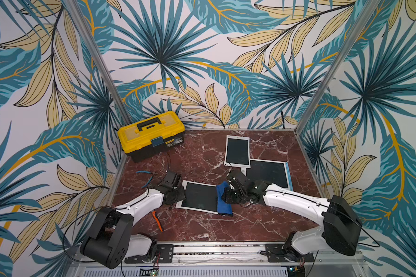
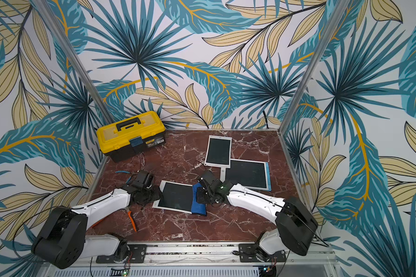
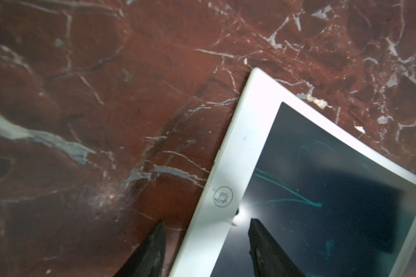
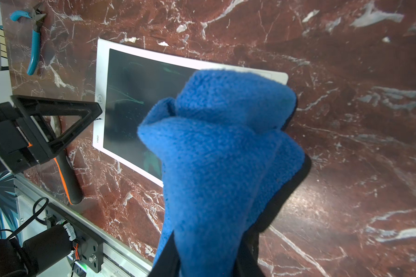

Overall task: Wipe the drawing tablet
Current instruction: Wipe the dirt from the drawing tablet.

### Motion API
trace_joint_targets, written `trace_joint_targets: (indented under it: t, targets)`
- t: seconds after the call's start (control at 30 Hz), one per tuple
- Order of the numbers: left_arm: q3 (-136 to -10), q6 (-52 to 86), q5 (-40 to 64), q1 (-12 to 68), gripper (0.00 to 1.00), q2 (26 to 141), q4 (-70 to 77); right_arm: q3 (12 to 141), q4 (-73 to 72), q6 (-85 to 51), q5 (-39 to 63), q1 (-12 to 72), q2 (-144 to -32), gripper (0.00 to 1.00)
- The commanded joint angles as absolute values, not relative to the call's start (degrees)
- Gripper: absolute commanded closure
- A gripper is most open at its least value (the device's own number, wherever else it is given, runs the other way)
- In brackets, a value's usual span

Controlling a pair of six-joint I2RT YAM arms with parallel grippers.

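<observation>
Two robot arms are working over a red marble table [image 1: 202,227]. The drawing tablet [image 1: 199,196], white-framed with faint green scribbles on its dark screen, is lying flat near the front, between the two grippers.

The right gripper [image 1: 226,196] is pinching a bunched blue cloth [image 1: 222,199] and resting it on the tablet's right end. The left gripper [image 3: 207,223] is standing about half open and holding nothing. It is hovering at the tablet's opposite end, one finger over the screen and one over the table.

Nothing is clamping the tablet, so a sideways wipe is likely to push it across the smooth marble instead of cleaning it. The cloth, held in a loose wad, is at risk of slipping free or letting a hard finger scrape the screen.

Counted:
- Three tablets: this one, a smaller white one [image 1: 237,151] and a blue-edged one [image 1: 268,172].
- One cloth.
- One yellow toolbox [image 1: 151,135].
- Two hand tools: blue cutters [image 4: 34,55] and orange pliers [image 1: 158,223].
</observation>
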State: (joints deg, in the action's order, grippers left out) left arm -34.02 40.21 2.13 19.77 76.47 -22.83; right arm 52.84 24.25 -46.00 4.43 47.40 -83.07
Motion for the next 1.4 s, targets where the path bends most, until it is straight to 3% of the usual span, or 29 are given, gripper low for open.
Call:
trace_joint_targets:
  t: [0.0,0.23,0.53,0.7,1.37]
  targets:
    - [-33.57,40.22,0.84,19.37,0.42,79.48,-25.04,52.99,23.46,-45.91,5.12,47.47,-83.70,0.71]
    - [-34.36,41.07,6.17,20.31,0.45,83.50,-23.03,53.61,23.85,-45.21,5.54,47.52,-84.31,0.71]
    - [-34.59,46.43,5.55,30.31,0.48,83.87,-21.59,53.44,27.05,-43.07,-0.44,47.47,-91.09,0.71]
    - [-33.51,47.37,4.72,31.55,0.50,87.43,-19.46,53.39,26.07,-43.16,-1.07,47.20,-92.17,0.71]
    - [-32.52,45.44,2.80,31.82,0.54,93.98,-17.01,65.57,17.20,-45.36,11.24,47.18,-107.35,0.71]
